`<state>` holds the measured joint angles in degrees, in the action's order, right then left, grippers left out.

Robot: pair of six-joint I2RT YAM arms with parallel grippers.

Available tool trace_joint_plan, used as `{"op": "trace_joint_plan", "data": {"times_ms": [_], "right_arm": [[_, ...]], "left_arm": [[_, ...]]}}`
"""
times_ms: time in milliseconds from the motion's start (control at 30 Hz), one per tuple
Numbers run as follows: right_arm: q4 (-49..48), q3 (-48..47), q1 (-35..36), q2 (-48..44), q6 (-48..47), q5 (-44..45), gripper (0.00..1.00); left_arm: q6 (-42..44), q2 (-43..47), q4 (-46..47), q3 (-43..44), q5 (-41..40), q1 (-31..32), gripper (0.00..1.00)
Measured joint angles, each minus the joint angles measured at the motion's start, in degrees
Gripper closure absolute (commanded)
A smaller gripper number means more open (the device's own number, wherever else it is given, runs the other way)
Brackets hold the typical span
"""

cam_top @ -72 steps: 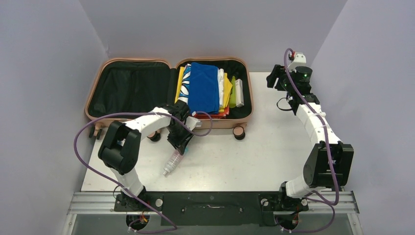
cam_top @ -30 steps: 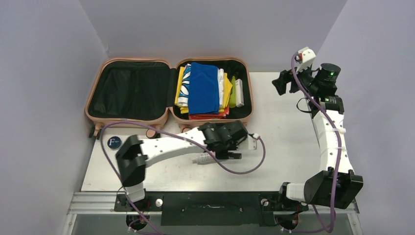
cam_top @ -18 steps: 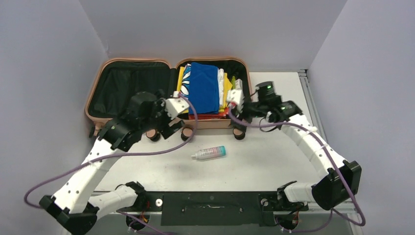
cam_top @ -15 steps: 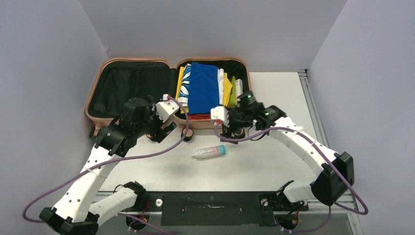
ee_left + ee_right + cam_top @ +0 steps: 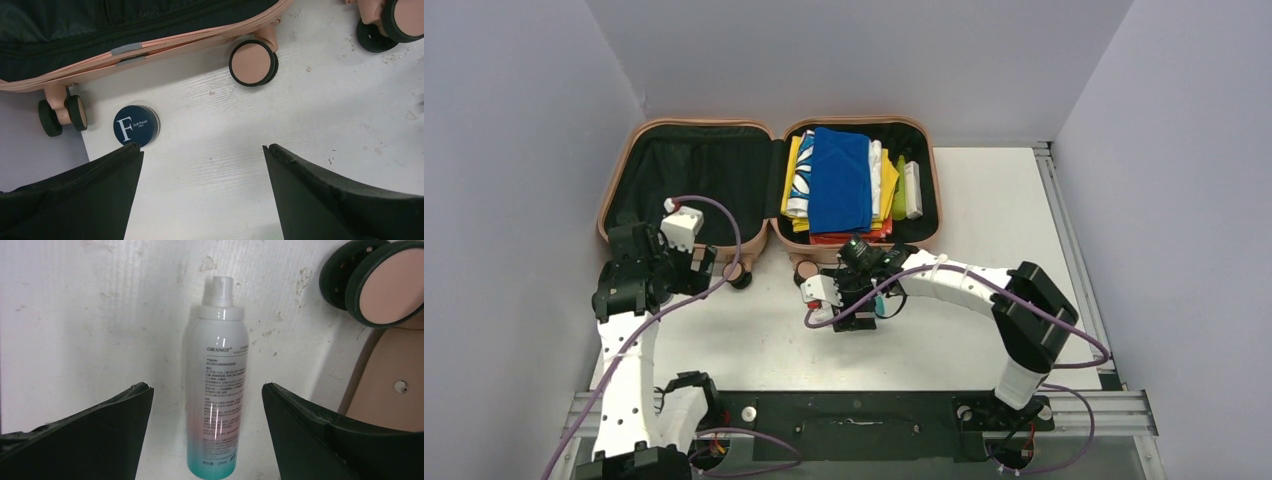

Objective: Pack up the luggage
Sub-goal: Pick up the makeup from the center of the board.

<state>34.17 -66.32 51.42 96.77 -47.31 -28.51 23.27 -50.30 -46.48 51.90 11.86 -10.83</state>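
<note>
- The right gripper hangs low over the white tabletop. Its two black fingers stand wide apart with nothing held.
- Between them lies a slim plastic spray bottle, white at the shoulder and fading through pink to a teal base. It rests flat on its side.
- Its long axis runs the way the fingers point, with the nozzle away from the wrist and the teal base towards it. The closing line therefore crosses the bottle's narrow width.
- The bottle touches neither finger. It sits a little nearer the finger on the side of the pink-and-black caster wheel.
- Judged from this, the coming move needs a straight descent and a squeeze on the mid-body. A round bottle lying flat may roll if one finger meets it first.
- The left gripper is well apart from the bottle, so the right arm is plainly the nearer one. The left fingers are also spread wide and empty. A round dark-blue jar with a white letter F on its lid lies just beyond one fingertip.
- Beyond both grippers is the salmon-pink hard-shell suitcase, lying open at the far side of the table. One half shows bare black lining and the other holds folded clothes. From the right fingers it lies off to the right, on the wheel's side.
</note>
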Motion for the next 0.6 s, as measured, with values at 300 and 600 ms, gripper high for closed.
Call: {"op": "trace_joint_plan", "data": {"times_ms": [300, 600], "right_arm": [[-4.0, 0.6, -0.1, 6.9, 4.0, 5.5, 0.74], [-1.3, -1.3, -3.5, 7.0, 5.7, 4.1, 0.93]], "left_arm": [[2.5, -4.9, -2.2, 0.0, 3.7, -8.2, 0.04], [3.0, -13.3, -2.3, 0.3, 5.2, -18.4, 0.04]]}}
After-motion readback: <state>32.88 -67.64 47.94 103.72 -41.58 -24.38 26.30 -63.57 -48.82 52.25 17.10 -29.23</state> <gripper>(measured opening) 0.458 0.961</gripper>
